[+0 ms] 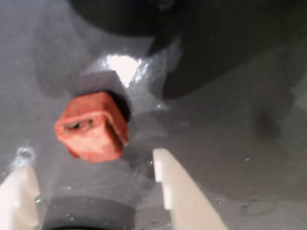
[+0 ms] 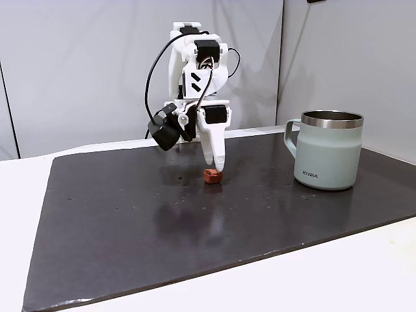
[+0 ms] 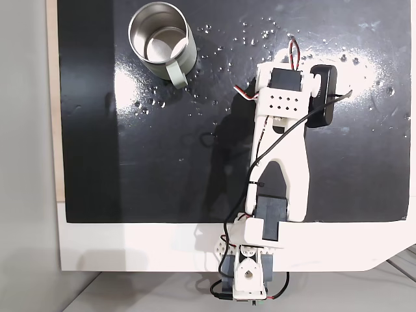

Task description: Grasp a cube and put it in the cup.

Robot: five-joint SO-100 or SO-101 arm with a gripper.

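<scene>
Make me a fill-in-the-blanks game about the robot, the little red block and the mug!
1. The cube lies on the dark ____.
2. The gripper fingers are spread ____, with the cube not yet gripped.
3. The cup stands upright with ____ inside it.
4. The cup's rim is made of shiny ____.

Missing words: mat; apart; nothing; steel

- The room is bright, with even light on the walls.
- In the wrist view everything looks soft and blurry. The cube [image 1: 92, 126] is fuzzy at its edges, and the pale jaws at the bottom are out of focus.
- A white patch of glare sits on the dark surface [image 1: 240, 158] just above the cube, with big dark shadows around it.
- In the fixed view from above, the shiny surface [image 3: 156, 162] shows white glare patches and a dark reflection of the arm.
- The side view is sharp, and the cup [image 2: 327, 151] casts a faint reflection.
</scene>
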